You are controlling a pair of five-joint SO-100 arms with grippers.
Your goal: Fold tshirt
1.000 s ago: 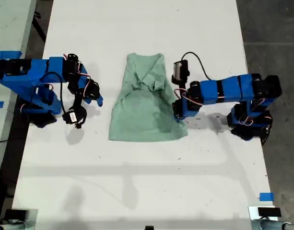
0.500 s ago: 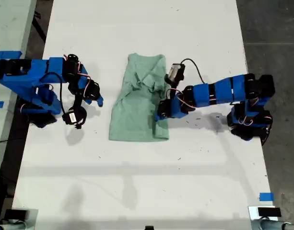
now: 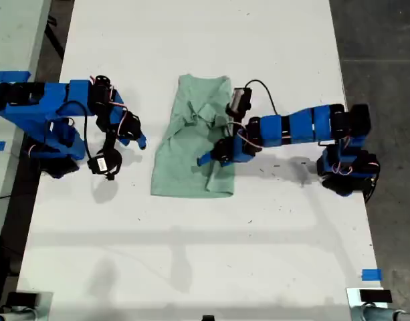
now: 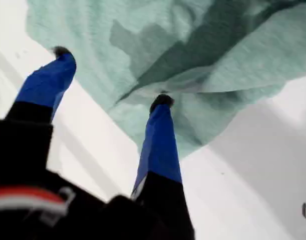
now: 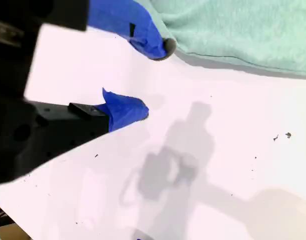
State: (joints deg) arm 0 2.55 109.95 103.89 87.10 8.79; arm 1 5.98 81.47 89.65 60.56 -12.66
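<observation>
on the exterior view's left, my second gripper [image 3: 124,137] hovers over the white table [image 3: 191,254], jaws apart and empty, just beside the shirt's edge. one tshirt [image 3: 188,157], pale mint green, lies partly folded at the table's middle. from the exterior view's right, my first gripper [image 3: 215,155] reaches over the cloth, jaws spread wide, holding nothing. two arms, one shirt.

— How many shirts?
— One tshirt [image 3: 191,150], on one table [image 3: 191,267].
— Arms?
— Two, each with one gripper: my first gripper [image 3: 215,159] and my second gripper [image 3: 134,137].
— Tape?
— Three blue bits [image 3: 370,274] at the edges.
</observation>
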